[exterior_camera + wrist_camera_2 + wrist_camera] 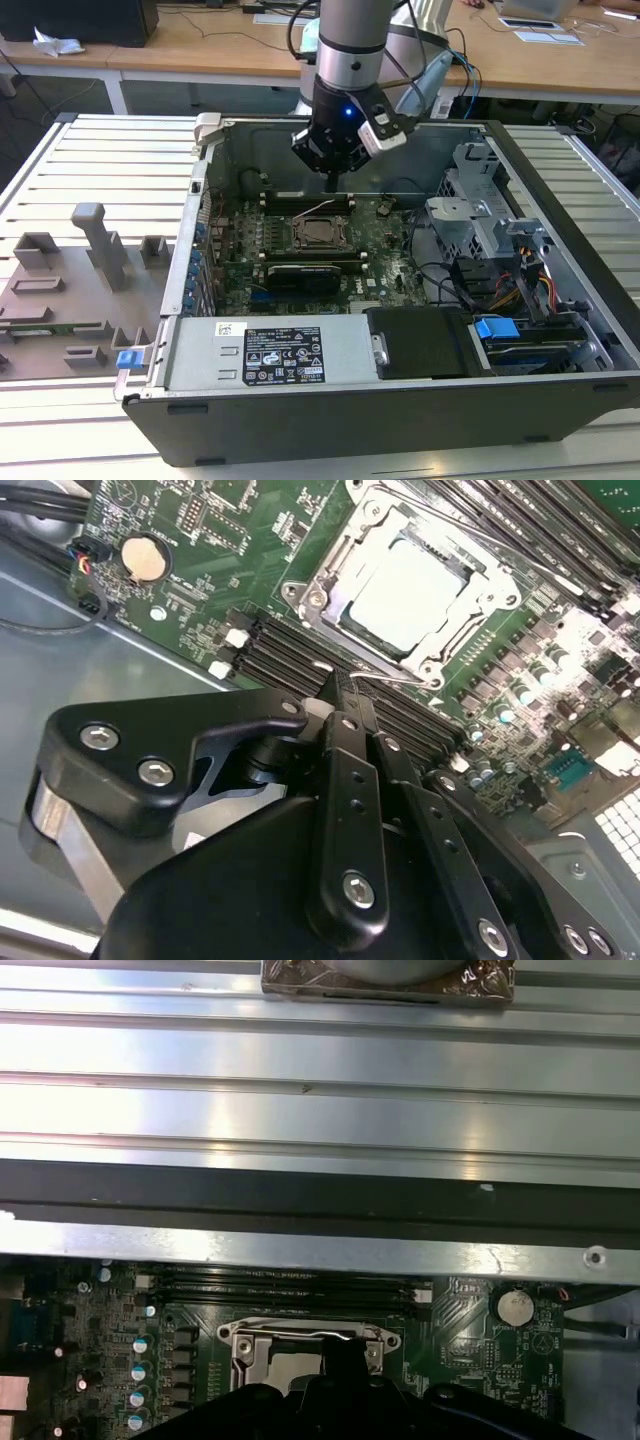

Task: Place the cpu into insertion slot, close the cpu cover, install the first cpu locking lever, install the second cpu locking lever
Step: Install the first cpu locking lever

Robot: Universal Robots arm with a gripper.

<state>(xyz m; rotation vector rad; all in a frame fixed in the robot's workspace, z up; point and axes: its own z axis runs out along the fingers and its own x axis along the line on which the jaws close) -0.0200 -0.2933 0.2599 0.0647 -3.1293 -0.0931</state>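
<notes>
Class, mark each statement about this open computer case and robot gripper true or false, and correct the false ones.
1. The cpu sits in the insertion slot. True.
2. The cpu cover lies closed around the chip. True.
3. The gripper carries the cpu. False: its tips hover over the memory slots beside the socket, holding nothing that shows.
4. The coin cell battery lies on the table outside the case. False: it is mounted on the motherboard.
</notes>
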